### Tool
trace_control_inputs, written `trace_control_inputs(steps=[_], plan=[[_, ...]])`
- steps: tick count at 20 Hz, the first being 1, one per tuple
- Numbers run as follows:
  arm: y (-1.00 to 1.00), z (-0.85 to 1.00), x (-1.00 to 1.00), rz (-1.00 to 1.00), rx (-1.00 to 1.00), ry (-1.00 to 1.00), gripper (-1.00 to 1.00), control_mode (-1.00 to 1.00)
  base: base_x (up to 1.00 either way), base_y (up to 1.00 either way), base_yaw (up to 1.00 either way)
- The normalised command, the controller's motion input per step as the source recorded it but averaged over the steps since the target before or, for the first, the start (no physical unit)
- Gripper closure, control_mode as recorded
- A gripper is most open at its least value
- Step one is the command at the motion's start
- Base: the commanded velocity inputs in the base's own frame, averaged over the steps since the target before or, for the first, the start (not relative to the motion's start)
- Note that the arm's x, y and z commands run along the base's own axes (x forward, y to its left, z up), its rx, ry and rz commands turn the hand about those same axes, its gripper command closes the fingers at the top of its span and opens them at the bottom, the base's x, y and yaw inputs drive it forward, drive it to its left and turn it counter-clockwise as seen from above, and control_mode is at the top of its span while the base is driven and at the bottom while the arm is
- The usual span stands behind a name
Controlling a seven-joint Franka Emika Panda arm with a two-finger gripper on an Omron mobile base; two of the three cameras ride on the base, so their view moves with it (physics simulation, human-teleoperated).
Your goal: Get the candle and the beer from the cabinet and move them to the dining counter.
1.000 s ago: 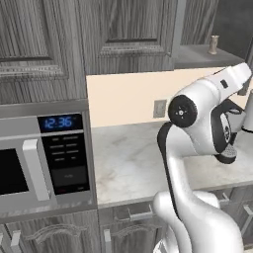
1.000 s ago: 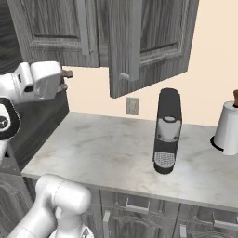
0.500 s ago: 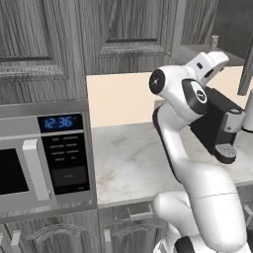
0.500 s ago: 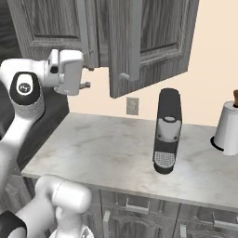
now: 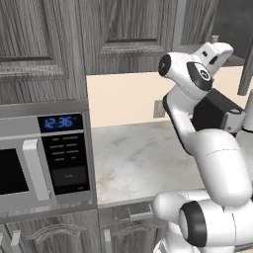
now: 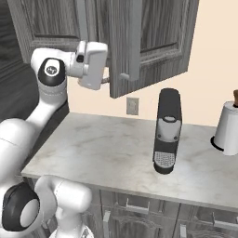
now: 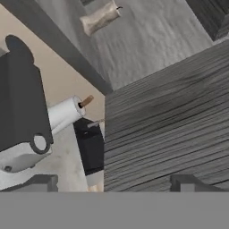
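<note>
raised since a second ago, the white arm now holds its two-finger gripper [image 6: 108,80] up at the open dark grey wood-grain wall cabinet [image 6: 148,42]; its door edge hides the fingers in the right base view, and the robot's own wrist hides them in the left base view. in the hand view the two dark finger tips [image 7: 40,182] stand wide apart, holding nothing. left of the door there, the tall black coffee machine [image 7: 20,107] and the white paper-towel roll [image 7: 62,114] appear rolled sideways. the small greyish-tan candle [image 7: 100,18] stands on the cabinet's grey shelf, its long axis running slantwise across that rolled view. most of the shelf lies hidden behind the door.
</note>
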Motion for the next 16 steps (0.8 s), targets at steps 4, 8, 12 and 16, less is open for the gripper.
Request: trace_control_inputs(steps=[4, 8, 12, 16], plan=[[-0.76, -0.08, 0.05, -0.04, 0.00, 0.02, -1.00, -1.00, 0.00, 0.00, 0.00], [-0.73, -0.13, -0.01, -0.08, 0.00, 0.00, -1.00, -1.00, 0.00, 0.00, 0.00], [-0.76, -0.10, -0.16, -0.11, 0.00, 0.00, -1.00, -1.00, 0.00, 0.00, 0.00], [-0.67, -0.02, -0.18, -0.14, 0.00, 0.00, -1.00, -1.00, 0.00, 0.00, 0.00]])
